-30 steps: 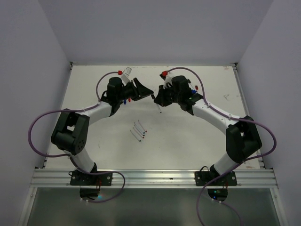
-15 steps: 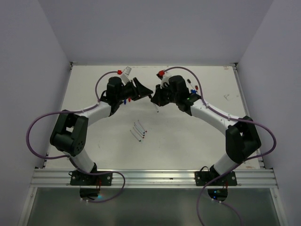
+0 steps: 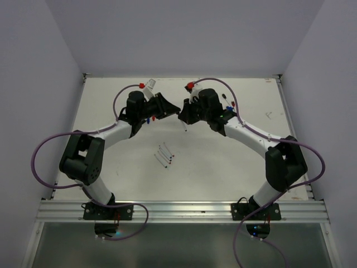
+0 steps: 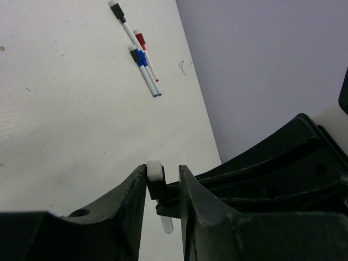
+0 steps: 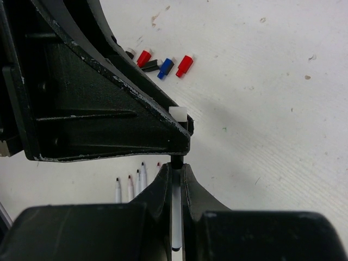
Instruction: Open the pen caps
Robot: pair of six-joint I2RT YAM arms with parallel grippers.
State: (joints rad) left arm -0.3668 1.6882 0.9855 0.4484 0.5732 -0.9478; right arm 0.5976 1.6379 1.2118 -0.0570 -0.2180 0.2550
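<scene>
Over the bench [image 3: 223, 162] rear middle, left fingers [image 4: 122, 217] face right fingers [image 5: 155, 204]; a pen [image 5: 176, 217] sits between the right ones, its cap [image 4: 155, 176] between the left. Uncapped pens [image 3: 163, 155] lie side by side in front, loose caps [image 5: 166, 68] by left arm [image 3: 111, 134], capped pens [image 4: 142, 60] behind right arm [image 3: 251, 137]

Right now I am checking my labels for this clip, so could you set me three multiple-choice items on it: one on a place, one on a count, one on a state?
1. In the top view, the row of uncapped pens lies:
A) against the far wall
B) in the middle of the table
C) at the table's left edge

2. In the right wrist view, the loose red caps number:
A) none
B) two
C) five

3. The right hand is:
A) open and empty
B) shut on a loose cap
C) shut on a pen barrel

Key:
1 B, the row lies mid-table.
2 B, a blue cap sits between them.
3 C, it pinches the white barrel.
</scene>
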